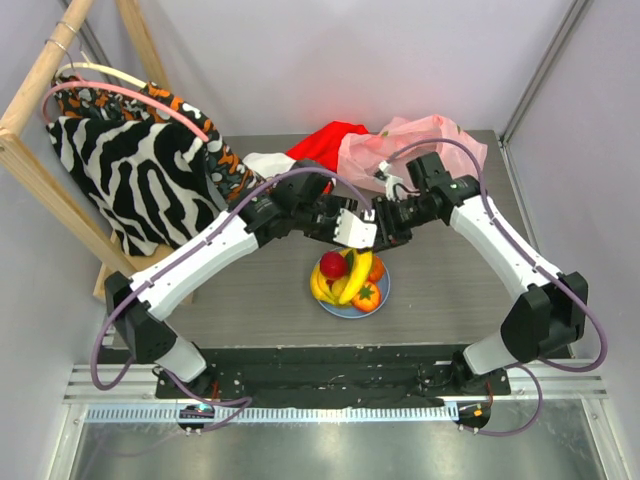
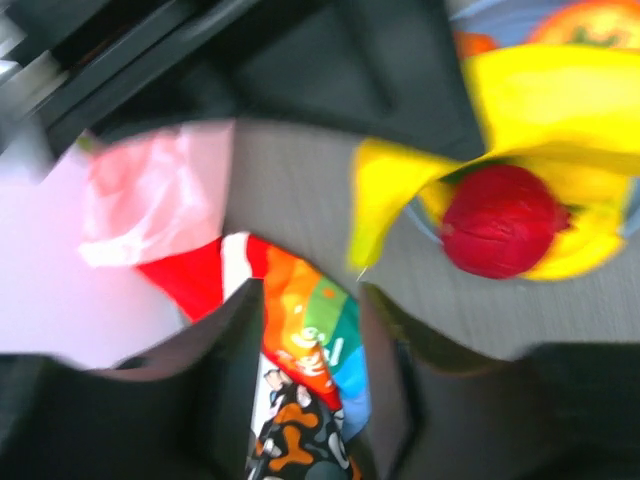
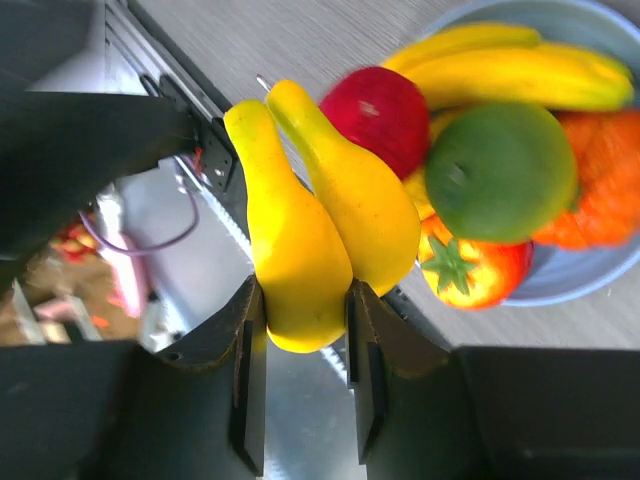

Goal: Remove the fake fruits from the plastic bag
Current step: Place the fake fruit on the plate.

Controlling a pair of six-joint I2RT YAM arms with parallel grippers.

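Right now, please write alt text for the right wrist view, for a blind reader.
The right tool grips two yellow bananas by one end, beside a blue plate piled with a red fruit, a green fruit, orange fruits and more bananas.

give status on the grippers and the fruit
left gripper open, empty. right gripper shut on yellow banana bunch by the plate. plastic bag behind, nothing blocking.
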